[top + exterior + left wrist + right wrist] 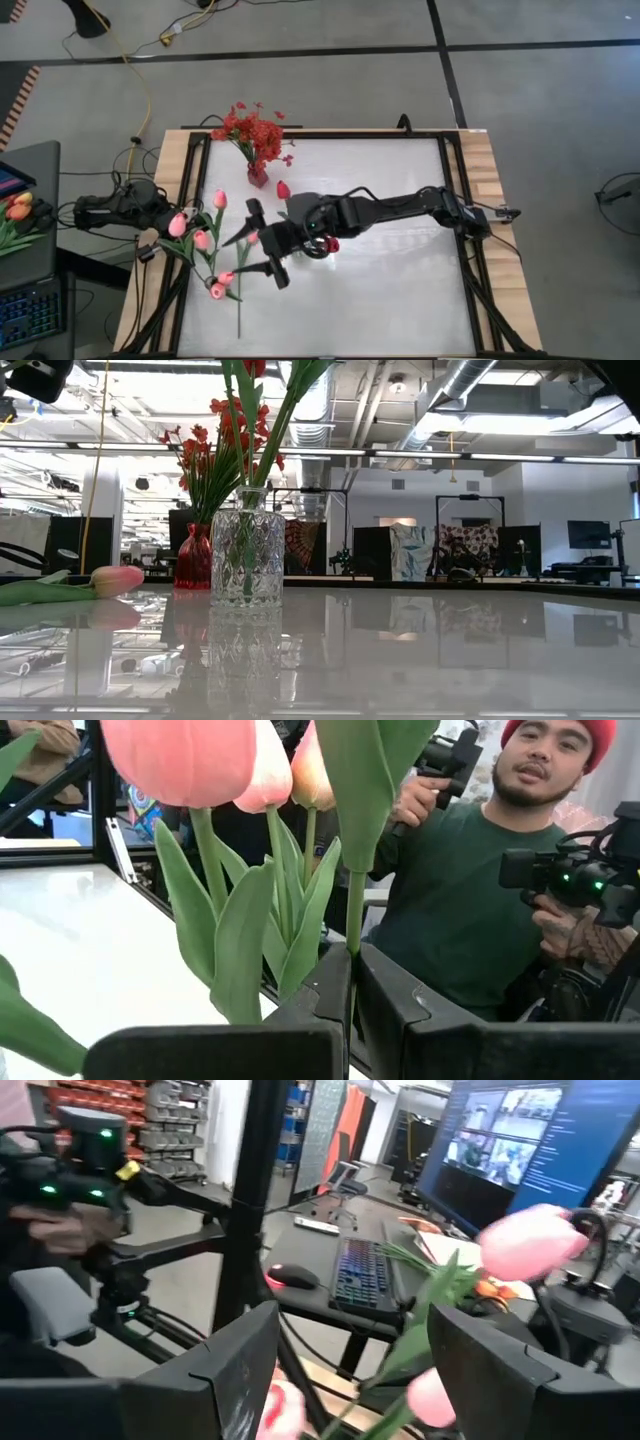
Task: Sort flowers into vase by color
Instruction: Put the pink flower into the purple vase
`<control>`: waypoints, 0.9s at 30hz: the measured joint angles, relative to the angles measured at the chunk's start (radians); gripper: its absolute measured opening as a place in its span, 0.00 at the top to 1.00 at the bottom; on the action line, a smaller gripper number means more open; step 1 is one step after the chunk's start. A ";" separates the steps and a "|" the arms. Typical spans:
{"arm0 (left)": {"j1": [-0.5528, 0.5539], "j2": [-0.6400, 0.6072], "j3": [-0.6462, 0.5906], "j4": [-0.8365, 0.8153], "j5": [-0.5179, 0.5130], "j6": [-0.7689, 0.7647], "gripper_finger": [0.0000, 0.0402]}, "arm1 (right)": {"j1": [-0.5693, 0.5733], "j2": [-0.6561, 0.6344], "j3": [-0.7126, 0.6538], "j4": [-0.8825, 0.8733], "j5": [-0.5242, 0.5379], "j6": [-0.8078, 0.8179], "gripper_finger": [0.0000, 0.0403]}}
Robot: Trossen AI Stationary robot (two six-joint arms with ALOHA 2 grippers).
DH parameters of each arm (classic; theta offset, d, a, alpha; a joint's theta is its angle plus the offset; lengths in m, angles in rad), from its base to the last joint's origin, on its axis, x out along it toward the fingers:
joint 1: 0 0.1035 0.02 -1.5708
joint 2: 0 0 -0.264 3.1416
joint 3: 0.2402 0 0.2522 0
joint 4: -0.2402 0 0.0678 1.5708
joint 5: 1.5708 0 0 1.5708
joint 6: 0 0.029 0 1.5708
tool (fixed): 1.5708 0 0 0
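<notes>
Mid-sort, I judge: my left gripper (pixel 345 1020), at the worktop's (pixel 400 290) left edge, pinches a thin green stem of the pink tulips (pixel 178 225). Right gripper (pixel 262 252) hangs spread over loose pink tulips nearby. Next: the left one opens, letting its stem go. Buds smooth, waxy; leaves floppy.

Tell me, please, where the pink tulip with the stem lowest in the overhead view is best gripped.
Grip that pink tulip on its bare lower stem, coming straight down with pincer fingers across it. The stem seems to lie flat and alone there, while its bud sits apart from the other buds, by the right pincer's fingers. The open right pincer is nearest.
</notes>
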 joint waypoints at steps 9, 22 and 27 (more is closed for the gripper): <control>0.000 0.000 0.000 0.000 -0.001 -0.002 1.00 | 0.004 0.000 0.000 -0.019 0.008 0.002 0.30; 0.000 0.000 0.000 -0.003 -0.055 -0.005 0.88 | 0.004 -0.001 0.000 -0.047 0.008 0.003 0.30; 0.000 0.000 0.000 -0.004 -0.043 -0.013 0.81 | 0.004 -0.001 0.000 -0.048 0.008 0.004 0.30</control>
